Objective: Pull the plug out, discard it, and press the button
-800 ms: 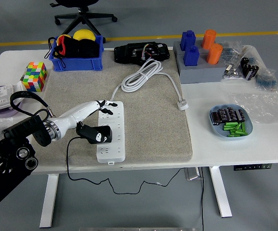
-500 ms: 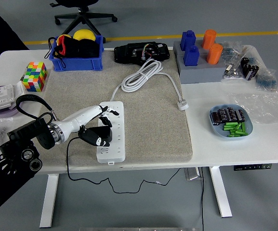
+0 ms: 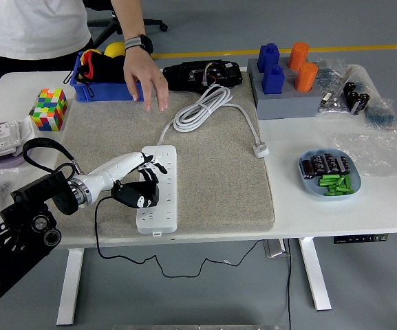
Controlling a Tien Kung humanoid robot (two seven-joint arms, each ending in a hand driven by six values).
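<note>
The left hand [image 3: 142, 172] curled its fingers around the black plug [image 3: 136, 194] seated in the white power strip [image 3: 159, 187], which lay on the grey mat [image 3: 212, 172] on the desk [image 3: 336, 206]. The plug's black cord [image 3: 105, 234] trailed off the near edge. Beyond, a person's hand [image 3: 143, 79] hung open above the mat, beside the blue bin [image 3: 109, 86].

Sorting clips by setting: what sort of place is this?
Probably a robot test lab, not a home: a height-adjustable table spread with practice items, a power strip on a mat, a person's hand nearby.
</note>
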